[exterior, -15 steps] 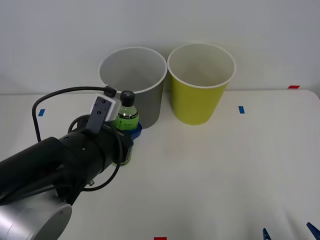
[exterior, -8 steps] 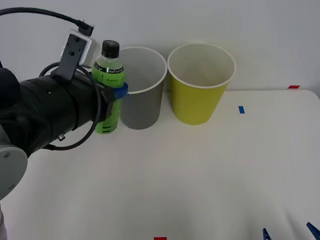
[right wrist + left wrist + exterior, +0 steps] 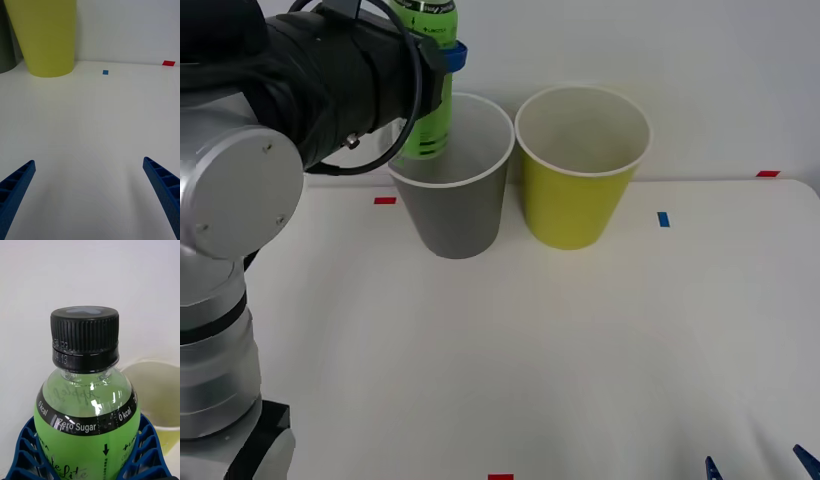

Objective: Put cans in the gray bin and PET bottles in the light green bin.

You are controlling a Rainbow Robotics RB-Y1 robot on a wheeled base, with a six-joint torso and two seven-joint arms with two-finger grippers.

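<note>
The left gripper (image 3: 442,52) clasps the green PET bottle (image 3: 428,90) upright between its blue ribbed fingers (image 3: 146,450), holding it in the air over the left rim of the gray bin (image 3: 452,215), black cap (image 3: 85,335) uppermost. The light green bin (image 3: 575,200) stands just beside the gray one on the white table (image 3: 580,350), to its right. The right gripper (image 3: 90,195) hangs low over the table's near right corner, fingers spread wide with nothing between them, facing the light green bin.
</note>
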